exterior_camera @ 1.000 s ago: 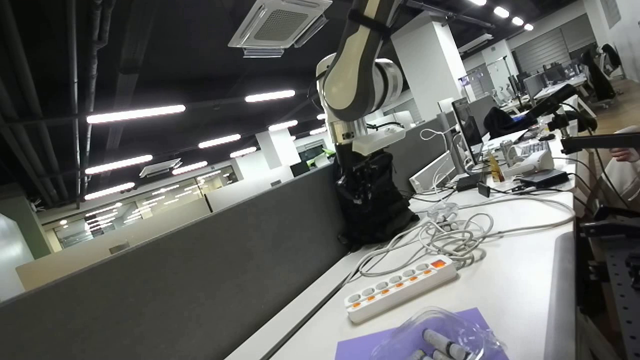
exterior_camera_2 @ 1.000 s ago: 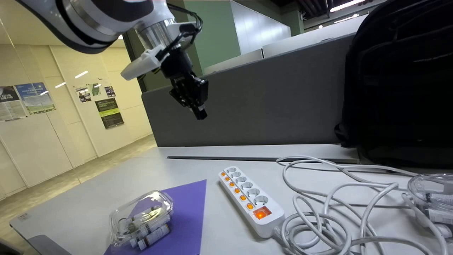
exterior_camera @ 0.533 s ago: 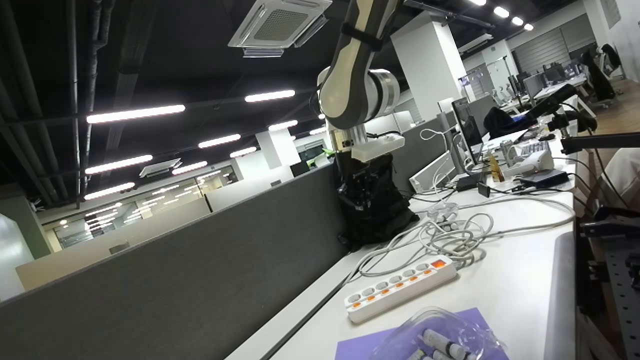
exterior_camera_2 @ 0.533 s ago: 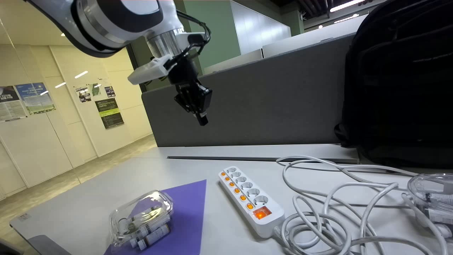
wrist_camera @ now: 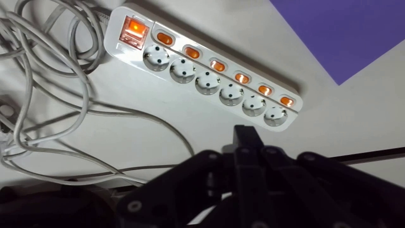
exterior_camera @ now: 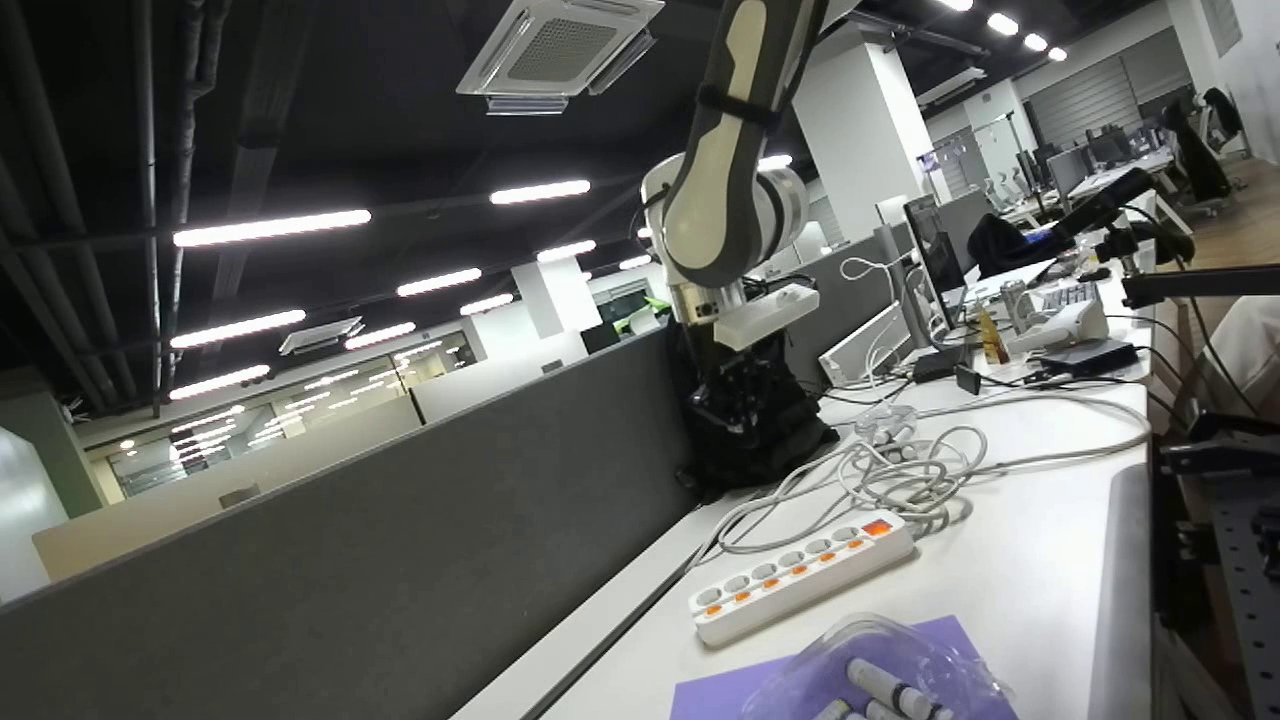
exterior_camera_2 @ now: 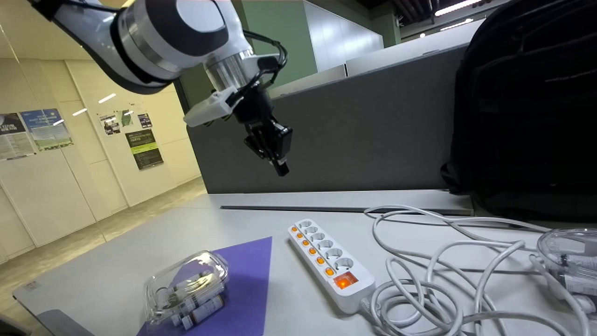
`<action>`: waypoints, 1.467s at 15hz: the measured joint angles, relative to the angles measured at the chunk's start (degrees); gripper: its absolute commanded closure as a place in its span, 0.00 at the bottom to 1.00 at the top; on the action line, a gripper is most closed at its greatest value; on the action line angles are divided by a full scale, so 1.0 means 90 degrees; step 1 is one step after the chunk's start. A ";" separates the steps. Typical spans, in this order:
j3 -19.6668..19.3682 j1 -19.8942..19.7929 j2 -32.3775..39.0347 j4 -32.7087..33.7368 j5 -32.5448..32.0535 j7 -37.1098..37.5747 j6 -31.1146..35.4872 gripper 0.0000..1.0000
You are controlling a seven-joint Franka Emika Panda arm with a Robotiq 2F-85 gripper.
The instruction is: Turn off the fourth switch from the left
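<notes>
A white power strip lies on the white table in both exterior views (exterior_camera: 800, 590) (exterior_camera_2: 326, 268) and across the upper middle of the wrist view (wrist_camera: 205, 71). It has a row of small orange switches (wrist_camera: 242, 78) beside round sockets (wrist_camera: 231, 94). A larger orange main switch (wrist_camera: 134, 31) at the cable end glows. My black gripper (wrist_camera: 248, 128) is shut with its fingers together and nothing between them. In an exterior view the gripper (exterior_camera_2: 281, 170) hangs above the table, pointing down, clear of the strip. It looks dark against the backpack in an exterior view (exterior_camera: 735, 425).
Loose grey cable (exterior_camera_2: 438, 298) coils beside the strip's main-switch end. A purple sheet (exterior_camera_2: 252, 266) with a clear container (exterior_camera_2: 186, 289) of small vials lies on the other side. A grey partition (exterior_camera_2: 364, 140) and a black backpack (exterior_camera_2: 527, 116) stand at the back.
The arm and gripper have moved lower and to the right in both exterior views, closer to the strip. The strip, cable and container have not moved.
</notes>
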 measured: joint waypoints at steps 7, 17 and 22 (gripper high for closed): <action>-0.0545 0.0225 0.1194 0.0243 -0.0656 0.1106 0.0624 1.00; -0.0844 0.0700 0.2393 0.0751 0.0116 0.0888 0.1234 1.00; -0.0785 0.0729 0.2700 0.0935 0.0533 0.0554 0.1204 1.00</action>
